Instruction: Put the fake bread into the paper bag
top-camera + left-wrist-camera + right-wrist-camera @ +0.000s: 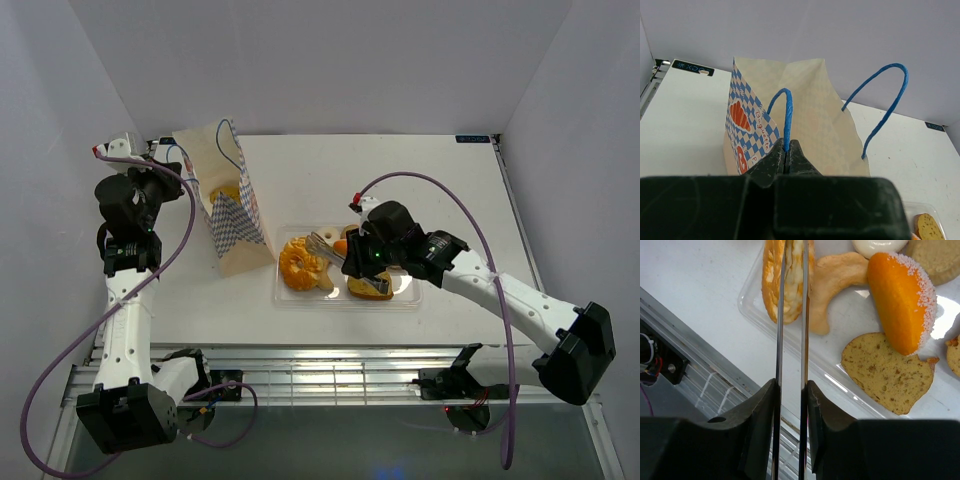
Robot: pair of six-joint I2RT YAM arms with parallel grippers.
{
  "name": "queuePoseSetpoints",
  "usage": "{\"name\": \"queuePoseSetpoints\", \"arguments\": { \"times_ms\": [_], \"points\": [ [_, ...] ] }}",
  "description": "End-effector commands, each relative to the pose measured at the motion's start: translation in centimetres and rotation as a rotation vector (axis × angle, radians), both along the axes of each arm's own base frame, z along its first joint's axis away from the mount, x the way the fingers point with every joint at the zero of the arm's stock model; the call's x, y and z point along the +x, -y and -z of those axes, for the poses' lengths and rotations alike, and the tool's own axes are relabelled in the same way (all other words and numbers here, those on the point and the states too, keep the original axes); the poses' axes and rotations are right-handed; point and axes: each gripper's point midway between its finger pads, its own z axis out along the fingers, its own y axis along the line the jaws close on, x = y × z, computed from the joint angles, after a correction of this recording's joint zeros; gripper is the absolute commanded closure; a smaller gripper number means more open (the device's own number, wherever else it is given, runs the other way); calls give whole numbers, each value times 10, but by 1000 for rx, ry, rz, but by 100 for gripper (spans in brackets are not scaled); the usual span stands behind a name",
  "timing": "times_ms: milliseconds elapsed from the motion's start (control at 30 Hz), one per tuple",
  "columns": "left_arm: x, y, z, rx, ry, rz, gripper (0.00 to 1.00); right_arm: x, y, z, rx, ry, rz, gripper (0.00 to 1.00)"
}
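Note:
The paper bag stands upright at the back left, its mouth open. My left gripper is shut on its near blue cord handle; the bag also shows in the left wrist view. My right gripper is shut on metal tongs, whose two blades reach over the golden-orange twisted ring, with a strand of it between them. In the clear tray also lie a pale crescent, a glossy orange oval roll and a brown toast slice.
The tray lies near the table's front edge, right of the bag. A metal rail runs along that edge, below the tray. White walls close in the table at the back and on both sides.

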Motion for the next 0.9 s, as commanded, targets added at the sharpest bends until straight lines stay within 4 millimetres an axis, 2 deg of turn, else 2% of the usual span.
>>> {"name": "queuePoseSetpoints", "arguments": {
  "times_ms": [0, 133, 433, 533, 567, 633, 667, 767, 800, 867],
  "points": [
    [-7, 4, -7, 1, 29, 19, 100, 7, -16, -63, 149, 106, -28, 92],
    [-7, 4, -7, -1, 29, 21, 100, 7, -13, -86, 167, 143, -30, 92],
    [-8, 4, -7, -3, 31, 21, 100, 9, -5, -111, 144, 204, -37, 92],
    [-8, 5, -7, -3, 33, 24, 100, 9, -5, -125, 153, 223, -46, 92],
    [-8, 5, -7, -3, 33, 24, 100, 9, -5, -139, 171, 245, -51, 92],
    [-8, 4, -6, -3, 31, 22, 100, 8, -4, -150, 176, 262, -55, 92],
    [-8, 4, -6, -3, 31, 21, 100, 8, -4, -165, 197, 287, -58, 92],
    [-8, 3, -6, -3, 33, 16, 100, 4, -4, -183, 225, 313, -83, 92],
    [-8, 3, -7, -2, 34, 16, 100, 1, -5, -198, 253, 332, -100, 92],
    [-8, 5, -6, -4, 36, 25, 100, -1, -6, -210, 274, 350, -109, 92]
  ]
}}
